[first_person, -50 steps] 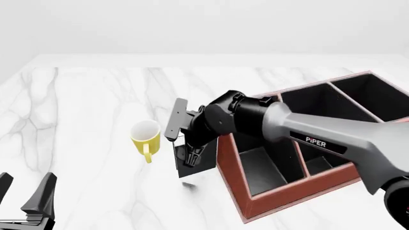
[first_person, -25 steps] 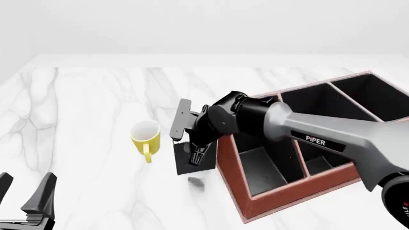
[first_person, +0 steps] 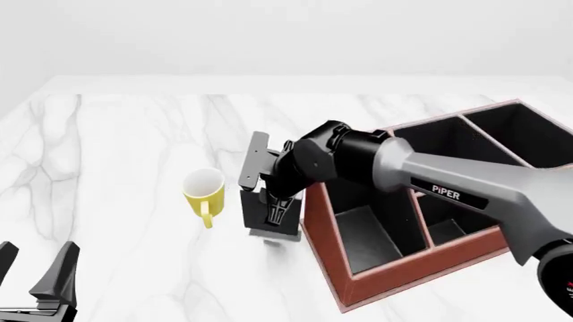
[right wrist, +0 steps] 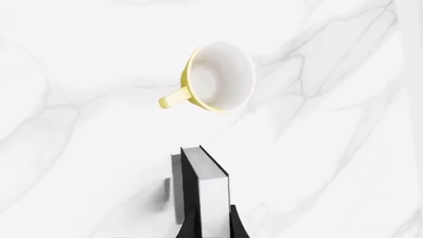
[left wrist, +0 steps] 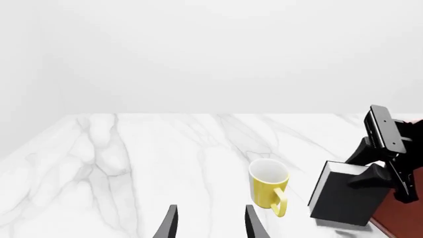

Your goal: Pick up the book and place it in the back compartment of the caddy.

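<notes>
The black book (first_person: 253, 216) with white page edges (right wrist: 215, 198) stands upright in my right gripper (first_person: 274, 211), which is shut on it from above. It hangs just over the table, close beside the caddy's left wall (first_person: 321, 261), between the caddy and the yellow mug (first_person: 204, 190). The reddish-brown caddy has black compartments; its back one (first_person: 528, 134) is at the far right. The left wrist view shows the book (left wrist: 347, 196), the mug (left wrist: 270, 186) and a caddy corner (left wrist: 396, 225). My left gripper (first_person: 40, 282) is open and empty at the near left.
The mug (right wrist: 218, 77) stands upright, its handle toward the camera in the front view, about a hand's width left of the book. The white marble table (first_person: 134, 134) stretches left and back. My left gripper (left wrist: 210, 223) points toward the back, past the left of the mug.
My right gripper has carried the book a little farther back along the caddy's left wall, and the book now stands straighter. The left arm, mug and caddy have not moved.
</notes>
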Tool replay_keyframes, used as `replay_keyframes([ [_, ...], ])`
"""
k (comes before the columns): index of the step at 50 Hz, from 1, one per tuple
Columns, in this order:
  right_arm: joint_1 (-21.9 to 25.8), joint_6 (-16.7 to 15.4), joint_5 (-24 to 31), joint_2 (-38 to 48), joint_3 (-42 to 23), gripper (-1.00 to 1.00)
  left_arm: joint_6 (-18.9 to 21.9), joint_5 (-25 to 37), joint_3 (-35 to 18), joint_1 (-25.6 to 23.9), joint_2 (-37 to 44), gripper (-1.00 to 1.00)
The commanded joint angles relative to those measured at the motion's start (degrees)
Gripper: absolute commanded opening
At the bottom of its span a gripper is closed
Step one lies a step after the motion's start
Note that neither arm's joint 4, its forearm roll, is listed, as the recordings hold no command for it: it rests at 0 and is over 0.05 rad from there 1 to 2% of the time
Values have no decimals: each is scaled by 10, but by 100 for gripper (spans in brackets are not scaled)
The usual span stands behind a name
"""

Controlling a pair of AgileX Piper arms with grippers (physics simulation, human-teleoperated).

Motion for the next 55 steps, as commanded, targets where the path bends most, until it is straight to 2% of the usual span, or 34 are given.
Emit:
replay_keyframes([
  [1,2,9,8,-9,-13,-100,0,0,0,0,0,100],
  [9,6,6,20,-25,-16,-100,0,0,0,0,0,100],
  [16,25,33,52,-50,-36,-100,0,0,0,0,0,100],
  [32,46,11,102,-130,-41,-100,0,0,0,0,0,100],
  [38,61,-10,140,-185,-38,-100,0,0,0,0,0,100],
  [55,101,-13,244,-276,-83,-100,0,0,0,0,0,100],
])
